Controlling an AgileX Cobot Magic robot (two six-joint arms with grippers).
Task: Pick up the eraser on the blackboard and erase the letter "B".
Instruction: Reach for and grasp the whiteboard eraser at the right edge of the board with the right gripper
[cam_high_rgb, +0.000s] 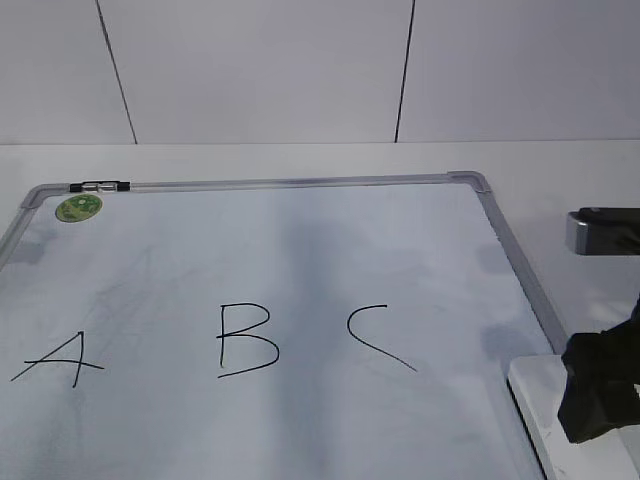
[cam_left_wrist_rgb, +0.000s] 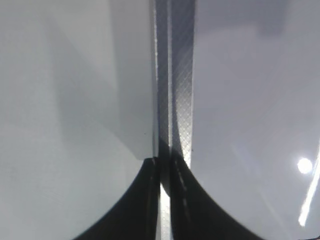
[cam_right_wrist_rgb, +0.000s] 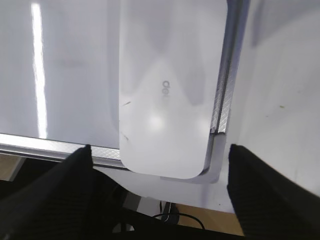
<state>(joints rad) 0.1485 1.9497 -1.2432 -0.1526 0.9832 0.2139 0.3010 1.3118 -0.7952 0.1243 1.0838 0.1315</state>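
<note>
**White eraser waits at the board's near right corner**

Silver-grey framing runs round the blackboard, which lies flat on the pale table and fills most of our exterior view. At its far left corner we see a round green sticker, with a small black clip on the frame just beside it. Along the near part of the board stand three black marker letters: a slanted "A" at the left, the letter "B" in the middle, and a curved "C" to its right, all three whole.

Our left claw shows only in its wrist view, its two dark fingers slightly apart with the board's frame showing between them.

Further right, the eraser lies at the board's near right corner, against the frame, partly hidden in the exterior view. Our right claw hangs over it with its dark fingers spread wide on either side of the eraser's near end; we cannot tell whether they touch it. Faint grey lettering shows on the eraser's glossy top.
</note>
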